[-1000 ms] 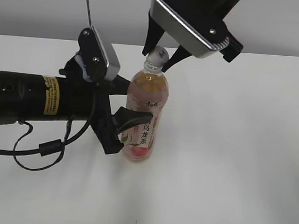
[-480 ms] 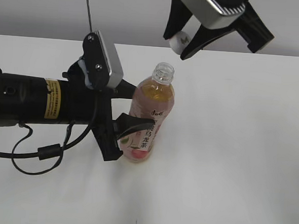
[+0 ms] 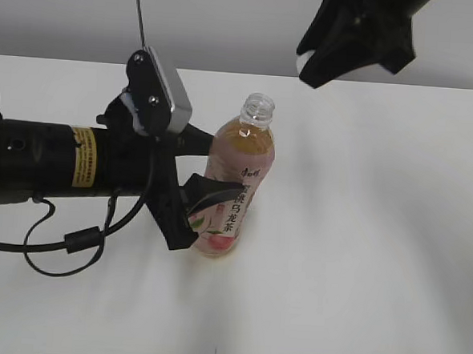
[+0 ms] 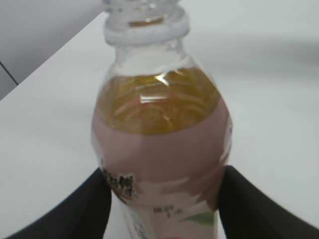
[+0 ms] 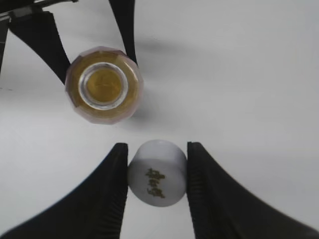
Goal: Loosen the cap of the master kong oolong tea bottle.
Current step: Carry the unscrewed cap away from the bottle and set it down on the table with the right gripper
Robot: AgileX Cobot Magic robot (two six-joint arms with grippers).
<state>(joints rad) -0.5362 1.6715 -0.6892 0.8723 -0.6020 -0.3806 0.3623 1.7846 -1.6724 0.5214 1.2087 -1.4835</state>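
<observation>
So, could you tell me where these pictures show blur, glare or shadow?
Exterior view: the right hand is dark and smeared. Left wrist view: glare on the tea bottle, whose neck is soft. Right wrist view: the cap is sharp, with faint shadows on the table.

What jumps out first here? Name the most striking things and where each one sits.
The bottle is held tilted, open-mouthed, above the middle of the white table, its amber tea showing above a pink label. The left hand is clamped around its middle from the left. Up at the top right, the right hand holds the white cap clear of the bottle.
</observation>
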